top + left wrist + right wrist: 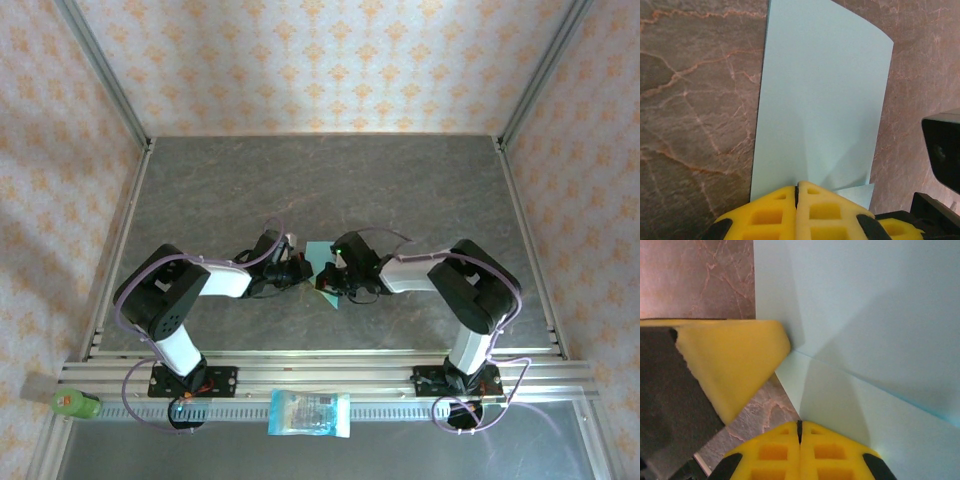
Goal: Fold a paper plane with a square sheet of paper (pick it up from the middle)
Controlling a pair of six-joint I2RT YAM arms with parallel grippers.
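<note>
Marbled counter (330,180), one square sheet of paper (318,251), half hidden mid-frame; my left fingers (805,194) and right fingers (808,431) press on it.

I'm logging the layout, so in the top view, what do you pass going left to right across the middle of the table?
Left arm → left end effector → square sheet of paper → right end effector → right arm.

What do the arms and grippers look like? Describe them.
Left arm and right arm: black joints, white links, lilac cables looping alongside. Left gripper and right gripper: yellow pads moulded with square recesses, black behind.
</note>
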